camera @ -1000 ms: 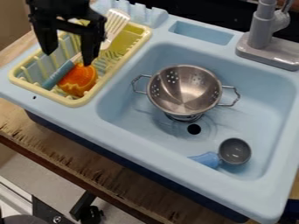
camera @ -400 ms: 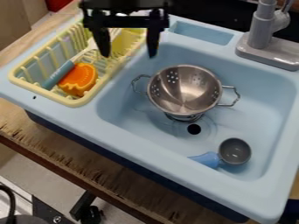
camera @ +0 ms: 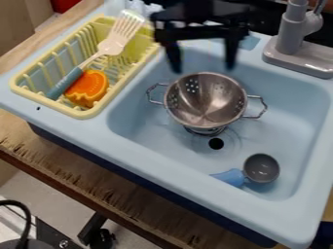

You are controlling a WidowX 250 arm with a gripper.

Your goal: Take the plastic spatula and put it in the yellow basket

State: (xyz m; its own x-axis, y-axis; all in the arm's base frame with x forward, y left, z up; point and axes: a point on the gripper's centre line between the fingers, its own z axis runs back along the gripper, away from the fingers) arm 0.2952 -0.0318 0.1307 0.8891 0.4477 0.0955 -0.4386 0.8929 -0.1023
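Over sink [camera: 286, 124] nr colander [camera: 205, 103], gripper [camera: 203, 68] hangs down w/ fingers [camera: 231, 51] apart

Shiny metal colander [camera: 205, 101], matt plstc sink [camera: 139, 146].

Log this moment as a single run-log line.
gripper: open, empty, above sink | spatula: in yellow basket, handle beside orange piece | colander: in sink | task: placement looks done

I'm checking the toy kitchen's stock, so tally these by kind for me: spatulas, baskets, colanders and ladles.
Spatula: 1
Yellow basket: 1
Metal colander: 1
Blue-handled ladle: 1
Total: 4
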